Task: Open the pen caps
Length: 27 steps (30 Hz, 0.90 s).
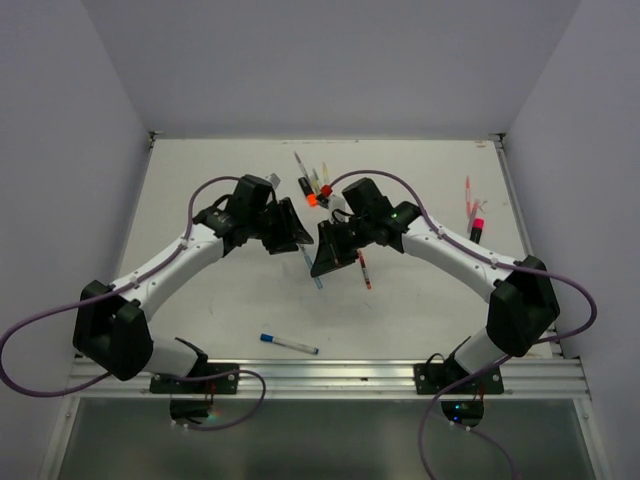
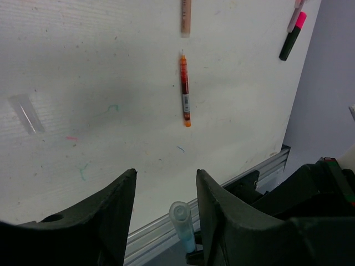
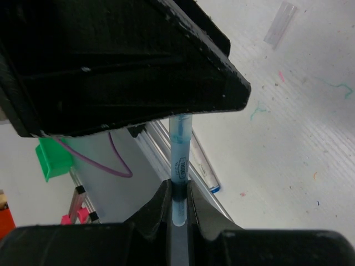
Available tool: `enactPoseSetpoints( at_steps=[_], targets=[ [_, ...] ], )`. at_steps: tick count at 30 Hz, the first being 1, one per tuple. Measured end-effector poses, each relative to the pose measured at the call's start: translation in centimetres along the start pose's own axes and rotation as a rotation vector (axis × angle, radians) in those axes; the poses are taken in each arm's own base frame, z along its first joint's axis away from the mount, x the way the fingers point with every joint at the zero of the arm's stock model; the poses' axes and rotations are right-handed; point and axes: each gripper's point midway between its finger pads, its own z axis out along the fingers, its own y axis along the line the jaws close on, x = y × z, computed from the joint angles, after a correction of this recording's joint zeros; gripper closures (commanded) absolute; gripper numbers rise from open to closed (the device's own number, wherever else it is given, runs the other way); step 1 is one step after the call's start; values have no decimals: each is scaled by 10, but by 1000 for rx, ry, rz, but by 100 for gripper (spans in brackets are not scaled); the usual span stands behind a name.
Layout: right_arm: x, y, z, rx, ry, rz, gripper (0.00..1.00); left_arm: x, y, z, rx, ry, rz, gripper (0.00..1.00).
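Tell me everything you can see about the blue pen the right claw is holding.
The blue pen is slim, translucent light-blue plastic with a printed label. The right claw pinches its barrel, holding it off the table. Its clear cap sits between the left claw's open fingers, close to one, not clamped.

Right wrist view: upper end of the blue pen (image 3: 179,160) hidden behind the left gripper (image 2: 165,183). Left wrist view: tan pen (image 2: 185,19) cut off by the top edge. Overhead, the far pen cluster (image 1: 314,185) is too small to resolve in detail.
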Motion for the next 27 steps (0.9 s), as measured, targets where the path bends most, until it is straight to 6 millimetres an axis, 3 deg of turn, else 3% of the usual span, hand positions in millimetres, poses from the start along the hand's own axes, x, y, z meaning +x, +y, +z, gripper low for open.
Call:
enactPoseSetpoints(
  at_steps=[6,9,11,12,14,18,23,25,26,27],
  targets=[
    [-6,5,0,-22,-20,8,100,8,-4,6,4,22,12,60],
    [-8,6,0,-29,-25,12,100,10,-5,8,3,32,10,75],
    [-7,7,1,-29,-24,15,100,11,-8,9,7,34,3,93],
    [-7,6,1,-30,-24,17,94,10,-12,8,23,32,-6,100],
    [-8,7,2,-33,-28,14,70,9,-18,8,37,27,-1,100],
    [-12,7,2,-37,-42,14,67,9,-17,8,33,28,-8,100],
    [-17,6,5,-40,-50,14,69,9,-17,8,33,28,-13,100],
    [-18,3,10,-40,-47,19,74,9,-17,8,31,26,-18,100],
    [-18,2,11,-42,-45,23,78,8,-16,8,26,22,-18,100],
    [-19,2,13,-47,-44,25,100,7,-15,8,21,19,-20,100]
  ],
)
